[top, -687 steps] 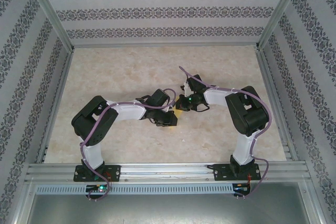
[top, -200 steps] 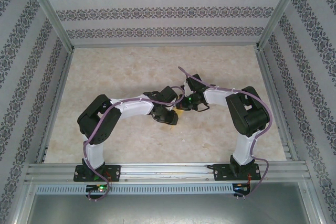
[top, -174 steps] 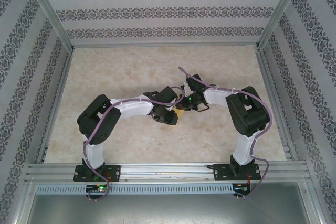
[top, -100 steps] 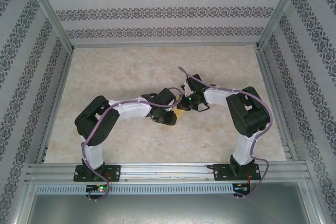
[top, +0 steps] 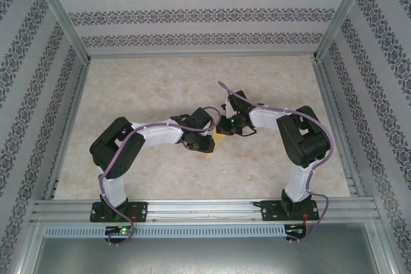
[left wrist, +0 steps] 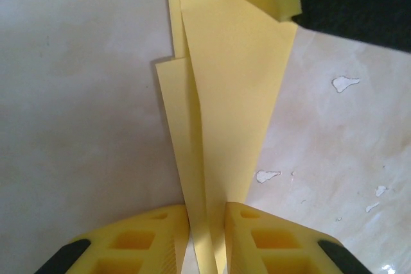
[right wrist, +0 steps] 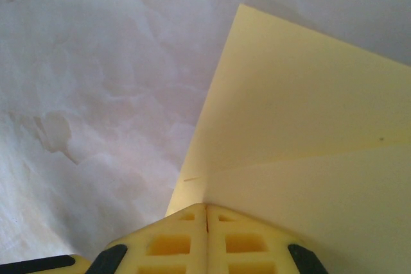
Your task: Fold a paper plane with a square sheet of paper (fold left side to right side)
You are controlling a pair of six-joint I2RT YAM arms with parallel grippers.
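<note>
Tapering narrow, the yellow paper plane (left wrist: 237, 94) shows overlapping folds.

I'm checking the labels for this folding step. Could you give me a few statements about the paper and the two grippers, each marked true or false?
1. The right gripper has its fingers closed together, with its tips at the edge of the yellow paper. True.
2. The paper's narrow end lies between the fingers of the left gripper. True.
3. The paper lies as a flat, unfolded square. False: it is folded into a long pointed wedge with overlapping layers and creases.
4. The two grippers work at opposite edges of the table. False: they meet close together near its middle, both at the paper.
</note>
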